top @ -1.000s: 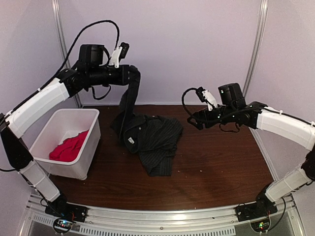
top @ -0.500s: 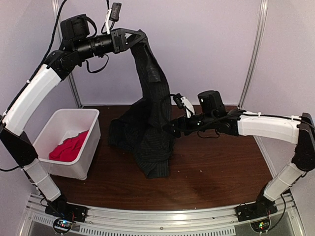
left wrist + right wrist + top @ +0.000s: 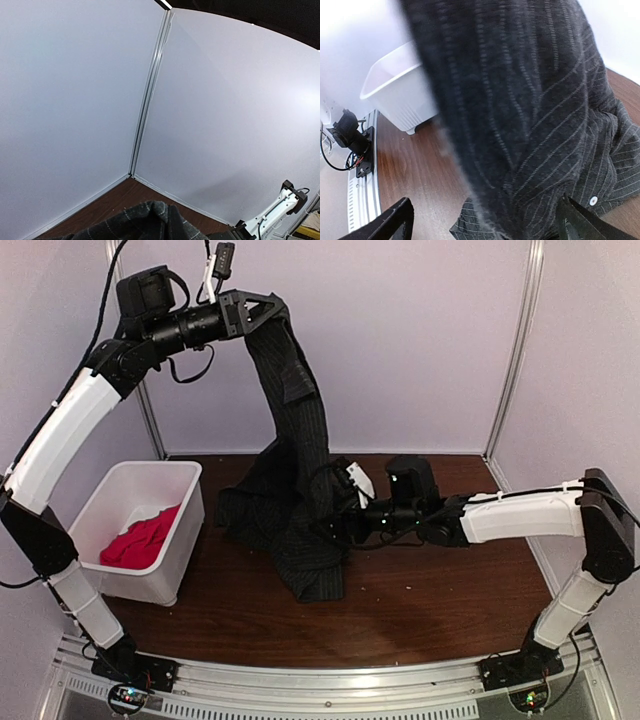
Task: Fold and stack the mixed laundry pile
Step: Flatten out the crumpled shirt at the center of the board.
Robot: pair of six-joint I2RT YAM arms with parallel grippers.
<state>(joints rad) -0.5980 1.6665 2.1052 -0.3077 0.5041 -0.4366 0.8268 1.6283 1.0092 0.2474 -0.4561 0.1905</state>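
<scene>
High at the back, my left gripper (image 3: 262, 312) is shut on a fold of the dark pinstriped shirt (image 3: 295, 470). The shirt hangs from it in a long drape, and its lower part lies bunched on the table. The same fabric (image 3: 150, 220) shows at the bottom of the left wrist view. My right gripper (image 3: 332, 525) is low and pushed up against the hanging shirt, open, with its jaws wide apart. In the right wrist view its fingers (image 3: 395, 220) flank the striped cloth (image 3: 545, 125), which fills the view. The red T-shirt (image 3: 140, 538) lies crumpled in the bin.
The white plastic bin (image 3: 185, 502) stands at the left of the brown table (image 3: 440, 600), close to the shirt's hem, and its wall (image 3: 395, 90) shows in the right wrist view. Pale walls with metal posts (image 3: 515, 350) close off the back and sides.
My left arm has raised the shirt higher in the air. My right arm has swung left to the hanging cloth and its jaws have opened wider.
</scene>
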